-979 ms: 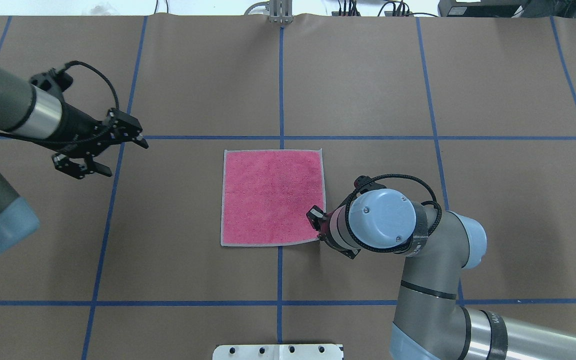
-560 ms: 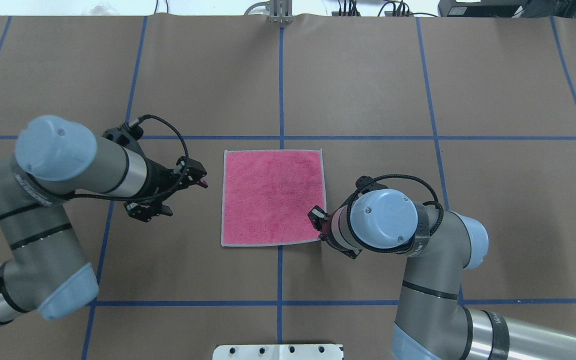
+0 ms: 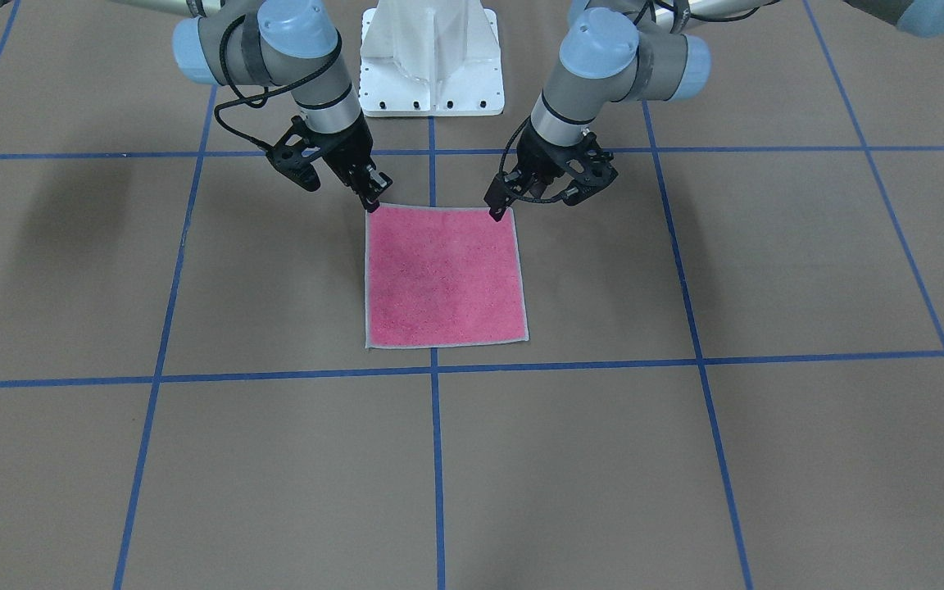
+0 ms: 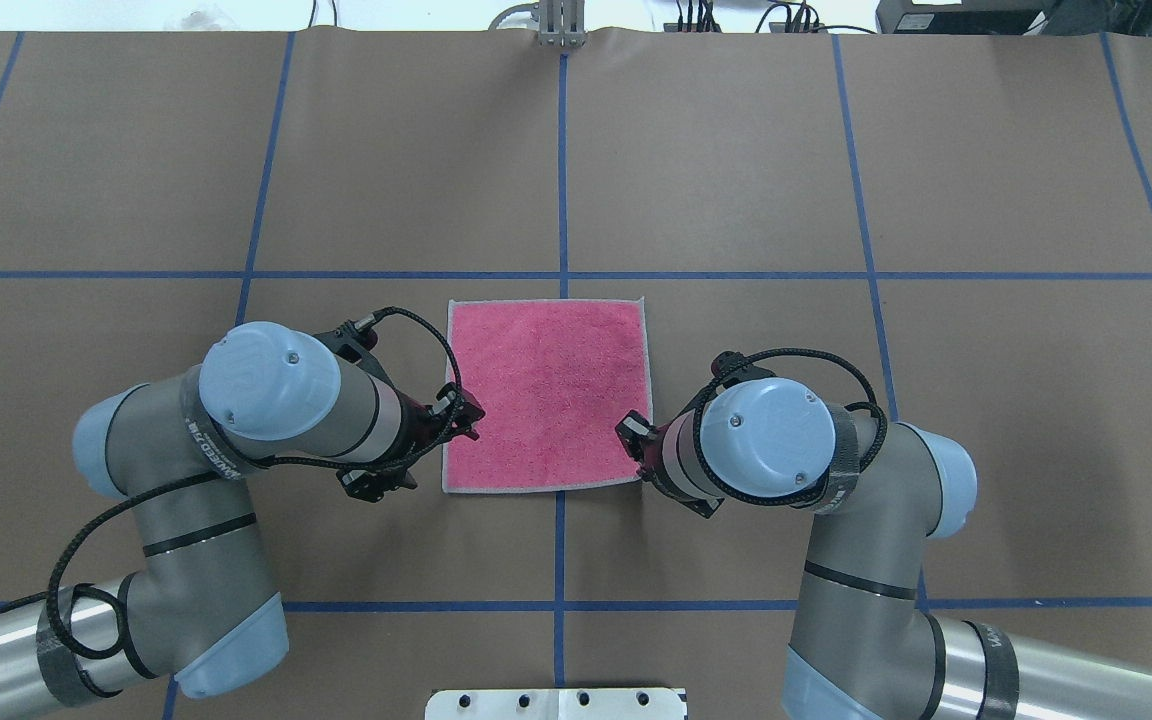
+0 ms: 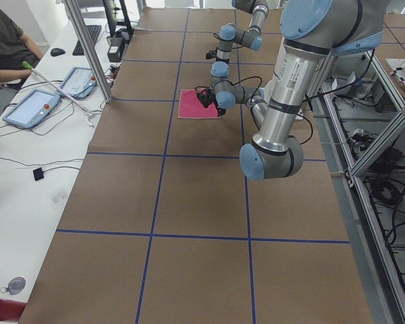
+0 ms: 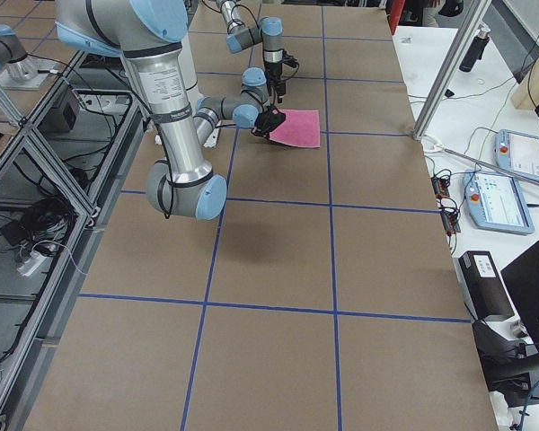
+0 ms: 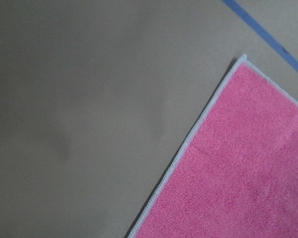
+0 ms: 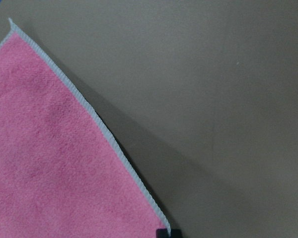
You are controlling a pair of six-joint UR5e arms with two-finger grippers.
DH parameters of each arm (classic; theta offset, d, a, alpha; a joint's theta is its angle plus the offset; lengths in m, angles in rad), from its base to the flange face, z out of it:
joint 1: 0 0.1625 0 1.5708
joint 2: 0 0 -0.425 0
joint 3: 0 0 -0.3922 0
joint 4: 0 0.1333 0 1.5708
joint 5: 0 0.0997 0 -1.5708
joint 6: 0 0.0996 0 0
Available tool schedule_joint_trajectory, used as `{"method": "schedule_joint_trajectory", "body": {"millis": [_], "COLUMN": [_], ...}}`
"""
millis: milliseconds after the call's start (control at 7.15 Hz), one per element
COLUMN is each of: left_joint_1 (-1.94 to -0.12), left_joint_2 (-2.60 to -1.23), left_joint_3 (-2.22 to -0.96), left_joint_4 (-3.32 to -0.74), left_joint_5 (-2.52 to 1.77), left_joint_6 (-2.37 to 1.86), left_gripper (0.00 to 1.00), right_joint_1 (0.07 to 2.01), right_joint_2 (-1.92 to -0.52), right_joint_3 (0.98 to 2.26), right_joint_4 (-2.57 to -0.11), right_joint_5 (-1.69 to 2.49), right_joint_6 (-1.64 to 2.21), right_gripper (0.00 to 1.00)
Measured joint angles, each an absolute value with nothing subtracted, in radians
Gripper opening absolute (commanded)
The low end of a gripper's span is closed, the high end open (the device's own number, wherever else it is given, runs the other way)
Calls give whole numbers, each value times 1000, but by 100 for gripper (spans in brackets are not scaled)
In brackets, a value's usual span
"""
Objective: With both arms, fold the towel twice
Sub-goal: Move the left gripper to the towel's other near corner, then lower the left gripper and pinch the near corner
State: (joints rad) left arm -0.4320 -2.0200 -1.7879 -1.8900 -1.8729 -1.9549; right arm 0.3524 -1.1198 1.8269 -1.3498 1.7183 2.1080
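The towel (image 4: 546, 395) (image 3: 443, 274) lies flat and unfolded on the brown table, pink face up, with a light grey stitched edge. My left gripper (image 4: 439, 458) (image 3: 533, 201) hangs open just off the towel's left edge, close to its near corner, one fingertip (image 3: 496, 211) right beside the cloth. At the near right corner my right gripper (image 4: 652, 468) (image 3: 341, 192) is closed on the towel's edge. Only the right gripper holds cloth. The left wrist view shows only the towel's (image 7: 238, 178) edge and bare table.
Blue tape lines (image 4: 562, 160) divide the table into squares. The white pedestal base (image 3: 431, 57) stands just off the near side of the towel. In the side views, a person (image 5: 7, 40) sits at a white bench with control tablets (image 5: 30, 108) (image 6: 499, 197).
The left arm has swung in from the far left and come down beside the towel's near left corner. The right arm and the towel have not moved.
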Motion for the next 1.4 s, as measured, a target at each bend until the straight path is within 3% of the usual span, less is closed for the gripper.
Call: {"method": "schedule_joint_trajectory", "body": {"millis": [280,1399], "left_joint_1": [-411,-402], "left_joint_2": [-2025,-2040], "left_joint_3": [-1764,-1726], "left_joint_4": [-1892,-1892], "left_joint_5": [-1874,-1876], "left_joint_6": [-1959,-1961], "left_gripper": [56,52], "right_joint_1": [352,351], "right_joint_2": [-1119,-1120], "right_joint_3": [1827,1826], "right_joint_4": [-1350,-1350], "right_joint_5": [1717,1717], "right_joint_6": [2109,2109], "right_gripper": [0,0]}}
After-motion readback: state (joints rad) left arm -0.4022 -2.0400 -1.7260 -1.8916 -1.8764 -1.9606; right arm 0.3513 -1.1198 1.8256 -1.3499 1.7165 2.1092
